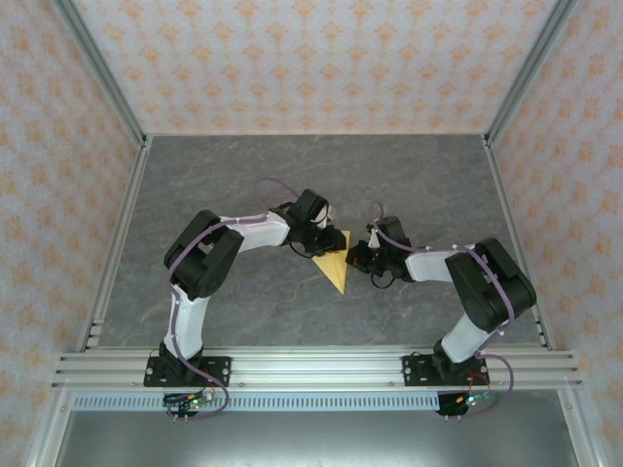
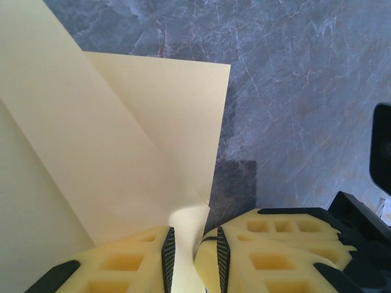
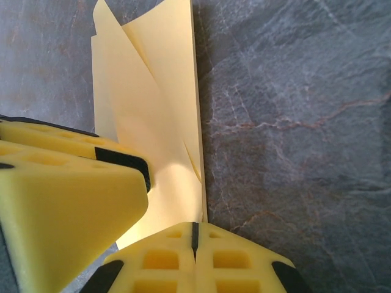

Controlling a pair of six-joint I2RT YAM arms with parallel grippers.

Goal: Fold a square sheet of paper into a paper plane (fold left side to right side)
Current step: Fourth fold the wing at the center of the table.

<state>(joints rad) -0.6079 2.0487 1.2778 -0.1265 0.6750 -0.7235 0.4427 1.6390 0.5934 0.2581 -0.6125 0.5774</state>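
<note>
The left gripper (image 2: 194,253) is open at a flap of the square sheet of paper (image 2: 122,159), the closed right gripper (image 3: 195,241) seemingly pinning its edge; I'd be aligning edges before creasing.

Top external: high at the near edge, looking down across the table (image 1: 243,321).
Wrists: very near, facing down.
Shared: the yellow paper (image 1: 336,263).

Your right gripper (image 3: 195,241) sits at 6 o'clock, jaws pressed together right at the paper's (image 3: 159,110) near edge. The folded paper runs up to 12. The left gripper (image 3: 142,174) comes in over it from 8, with grey table (image 3: 293,122) at 3.
</note>
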